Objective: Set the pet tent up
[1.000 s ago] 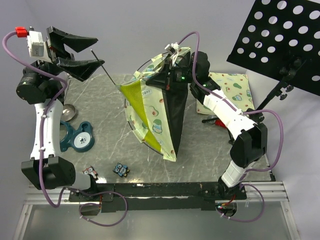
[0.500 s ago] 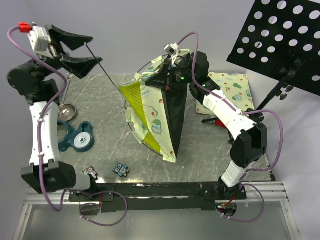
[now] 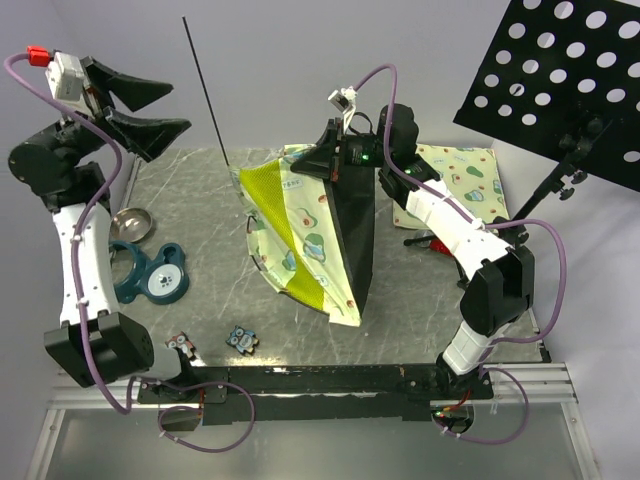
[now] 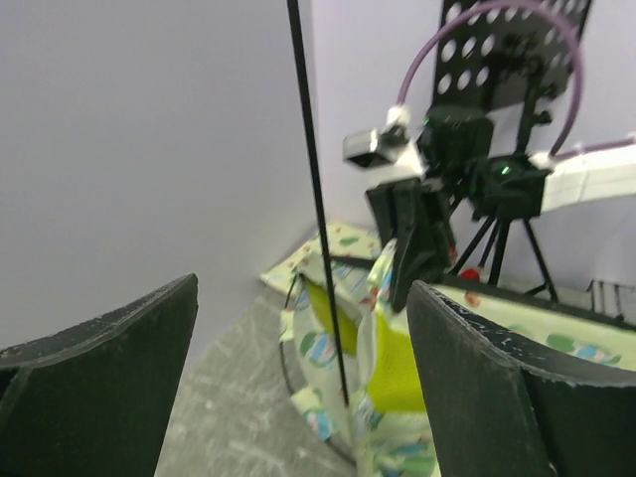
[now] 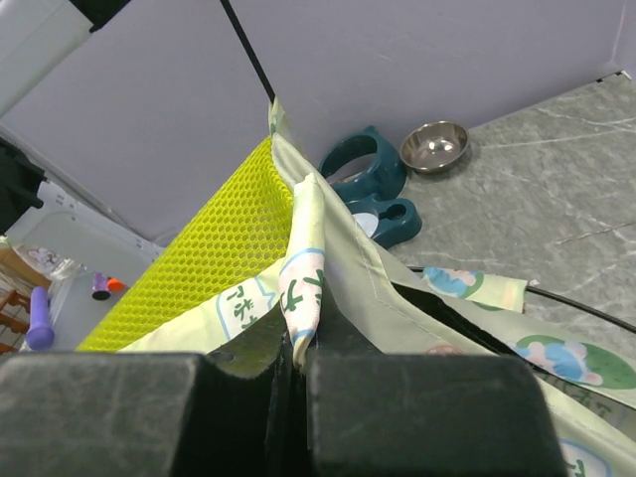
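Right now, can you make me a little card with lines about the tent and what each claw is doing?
pet tent: half up, standing on edge mid-table, black base sheet facing right
right claw: shut, pinching the tent's fabric at the top
left claw: open, holding nothing, raised at the far left
pole: thin black rod sticking up from the tent's left corner, touching no claw
also on table: steel bowl, printed mat

No text is legible anywhere except the green lettering on the pet tent (image 5: 298, 288), which reads アボカド (avocado).
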You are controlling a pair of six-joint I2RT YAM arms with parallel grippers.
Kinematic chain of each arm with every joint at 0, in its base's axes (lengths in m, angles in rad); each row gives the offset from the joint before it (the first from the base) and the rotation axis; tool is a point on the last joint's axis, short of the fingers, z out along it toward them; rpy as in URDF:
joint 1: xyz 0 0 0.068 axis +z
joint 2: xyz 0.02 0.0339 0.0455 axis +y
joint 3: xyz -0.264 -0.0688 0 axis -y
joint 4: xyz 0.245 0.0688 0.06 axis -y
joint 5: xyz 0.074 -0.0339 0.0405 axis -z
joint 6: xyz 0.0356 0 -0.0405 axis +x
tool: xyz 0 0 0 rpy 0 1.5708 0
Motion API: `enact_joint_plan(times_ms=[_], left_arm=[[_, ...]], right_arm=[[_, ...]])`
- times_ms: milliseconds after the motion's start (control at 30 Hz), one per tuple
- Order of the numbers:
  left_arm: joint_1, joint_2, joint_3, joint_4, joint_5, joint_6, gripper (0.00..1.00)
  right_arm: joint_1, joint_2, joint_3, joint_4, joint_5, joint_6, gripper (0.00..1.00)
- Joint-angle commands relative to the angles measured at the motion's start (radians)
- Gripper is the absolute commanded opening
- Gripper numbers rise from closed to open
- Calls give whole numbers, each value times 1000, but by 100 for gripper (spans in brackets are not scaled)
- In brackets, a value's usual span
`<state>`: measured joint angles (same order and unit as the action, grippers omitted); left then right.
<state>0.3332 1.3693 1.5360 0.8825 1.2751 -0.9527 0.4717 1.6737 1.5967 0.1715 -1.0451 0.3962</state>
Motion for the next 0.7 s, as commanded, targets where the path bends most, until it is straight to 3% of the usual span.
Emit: enact_joint_plan(times_ms=[0,233,467,600,667], left_arm=[[-52,34,44,285,-155,-254,90],[-172,140,199,323,-201,-336,85],[-230,160,196,377,-204,-370,42],[-252,151,173,397,-206,-376,36],[-258,154,173,392,-198,-373,23]], right_arm=[[5,-23,19,59,-21,16,0],[10,-17,-6,48,-15,4,0],[10,-12,-55,51,-15,-2,0],[12,-3,-47,40,-16,-7,0],[12,1,-46,43,-18,-2,0]])
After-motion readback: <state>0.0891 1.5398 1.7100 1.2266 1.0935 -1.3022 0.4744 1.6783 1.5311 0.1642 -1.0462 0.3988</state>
